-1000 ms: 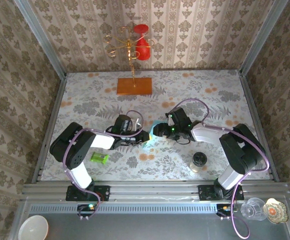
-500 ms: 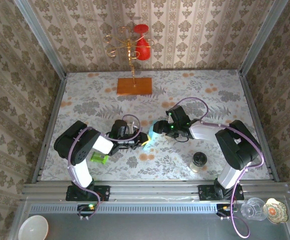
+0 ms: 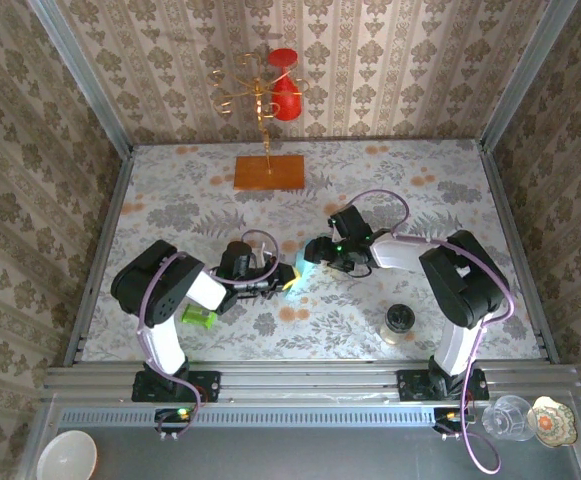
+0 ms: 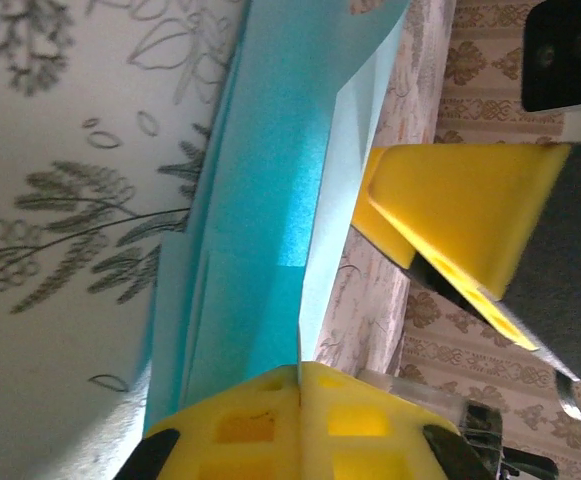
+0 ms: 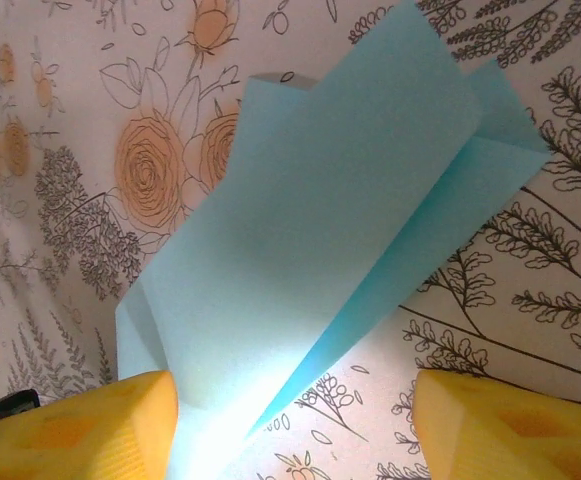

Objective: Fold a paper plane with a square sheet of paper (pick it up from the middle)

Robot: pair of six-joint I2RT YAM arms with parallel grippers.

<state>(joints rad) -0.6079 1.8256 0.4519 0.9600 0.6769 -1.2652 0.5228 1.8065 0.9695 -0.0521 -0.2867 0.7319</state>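
Sheet of paper (image 3: 295,274), light blue and already creased lengthwise into layered flaps, sits on the near side of the orange board (image 3: 269,172) and slightly to its right, well apart from it, between the two wrists. Left gripper (image 4: 300,385) is clamped on one end, yellow pads (image 4: 250,425) pressed together over the folds. I read this as an anchor, so the creases lie stacked while the other arm works. Right gripper (image 5: 292,420) faces it from the opposite end, fingers (image 5: 80,430) spread wide either side of a raised flap and touching nothing I can see (probably lining up to pinch or press the next fold). How much of the paper rests flat on the table is hard to tell from above. Tabletop (image 3: 170,200) is a pale floral cloth, flat. Nearer than the board and to its left is a green cylinder (image 3: 199,317). Nearer and to its right is a small jar (image 3: 399,322). The board is the base of a gold wire stand (image 3: 260,95) with one red glass hanging on it. Patterned wallpaper walls (image 3: 390,60) close three sides.
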